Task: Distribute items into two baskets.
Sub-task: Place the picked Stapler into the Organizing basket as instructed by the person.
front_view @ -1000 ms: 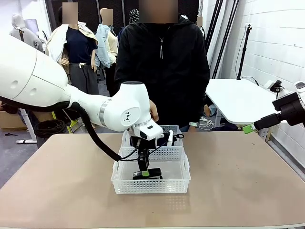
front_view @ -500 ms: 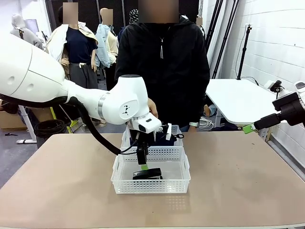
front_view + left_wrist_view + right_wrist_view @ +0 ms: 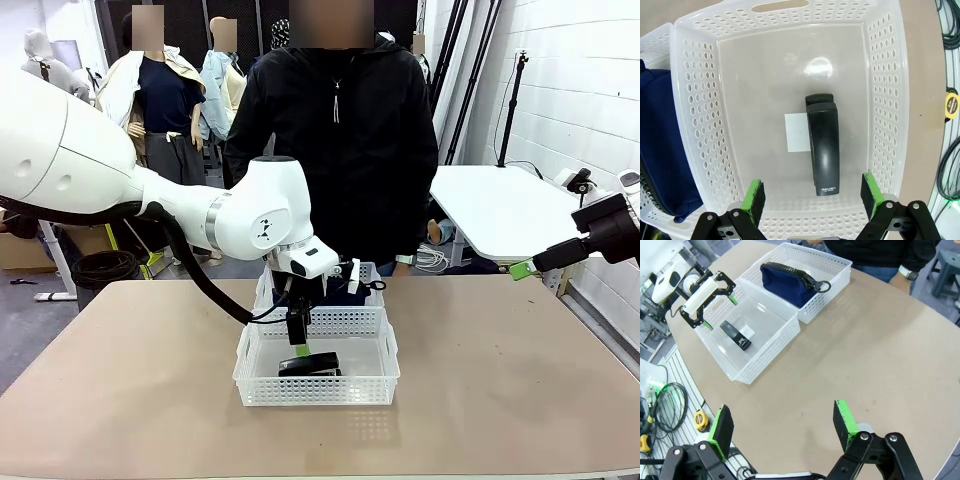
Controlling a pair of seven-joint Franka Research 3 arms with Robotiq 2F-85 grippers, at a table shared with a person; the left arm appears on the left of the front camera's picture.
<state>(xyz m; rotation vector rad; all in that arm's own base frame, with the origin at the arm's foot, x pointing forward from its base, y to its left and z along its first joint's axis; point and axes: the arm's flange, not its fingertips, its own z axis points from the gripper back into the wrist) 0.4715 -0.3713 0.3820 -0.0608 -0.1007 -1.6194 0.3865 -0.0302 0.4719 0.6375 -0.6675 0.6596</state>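
Our left gripper (image 3: pixel 810 197) gapes empty over the stapler (image 3: pixel 822 150) in the basket (image 3: pixel 885 100); we should lift straight up, clear of the walls.

A tan table (image 3: pixel 520 370) with a rounded edge carries two white perforated baskets set touching each other. The larger basket (image 3: pixel 316 375) sits nearer the robot's side; the smaller basket (image 3: pixel 825 270) stands just beyond it, toward the person. To the right of the larger basket, the tabletop runs bare out to the table's edge. The larger basket's rim handle (image 3: pixel 780 6) sits at right angles to the smaller basket's side wall.
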